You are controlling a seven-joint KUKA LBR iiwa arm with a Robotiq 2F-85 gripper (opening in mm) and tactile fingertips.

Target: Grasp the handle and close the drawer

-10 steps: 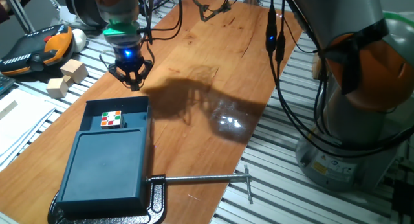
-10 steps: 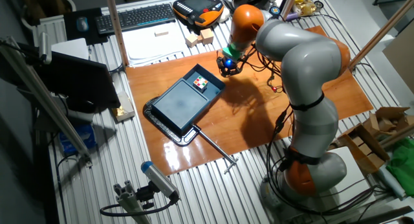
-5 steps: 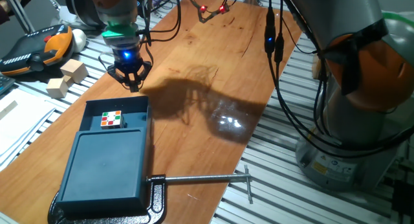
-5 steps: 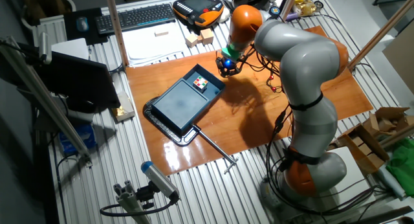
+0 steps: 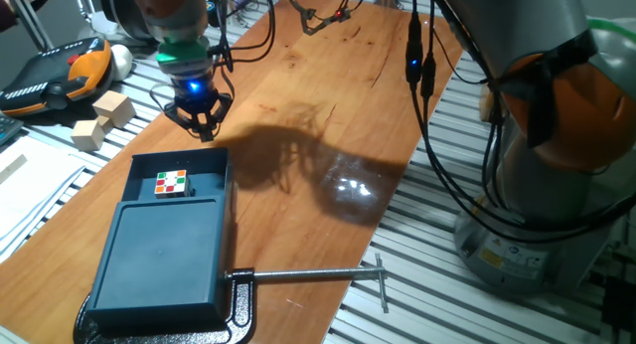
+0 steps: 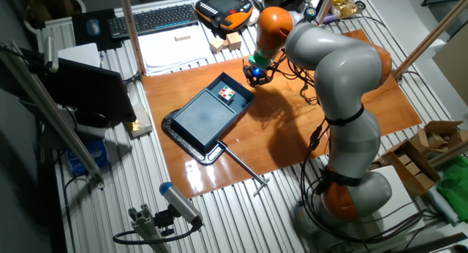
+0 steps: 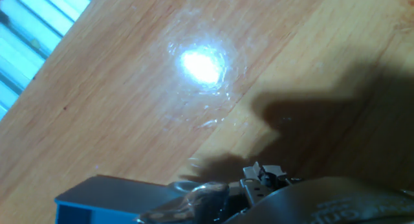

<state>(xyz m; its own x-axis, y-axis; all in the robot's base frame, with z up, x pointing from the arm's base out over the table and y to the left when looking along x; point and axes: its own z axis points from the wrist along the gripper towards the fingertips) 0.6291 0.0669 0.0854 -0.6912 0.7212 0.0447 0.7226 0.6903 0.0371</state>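
Note:
The dark teal drawer (image 5: 204,175) stands pulled out of its matching flat-topped box (image 5: 164,255), with a Rubik's cube (image 5: 172,183) inside it. The handle (image 5: 189,153) is on the drawer's narrow far wall. My gripper (image 5: 206,131) hangs just beyond that wall, a little above the wood, not touching it; its black fingers meet at a point and hold nothing. In the other fixed view the gripper (image 6: 255,79) is right next to the drawer (image 6: 235,86). The hand view shows wood, a glare spot and a teal corner of the drawer (image 7: 97,197) at the bottom left.
A black clamp (image 5: 238,306) with a long silver rod (image 5: 308,275) pins the box at the board's near edge. Wooden blocks (image 5: 102,120) and an orange pendant (image 5: 60,71) lie off the board to the left. Cables hang over the far end of the board (image 5: 328,115).
My gripper has shifted very slightly to the left near the drawer's far wall. The drawer and the cube have not moved.

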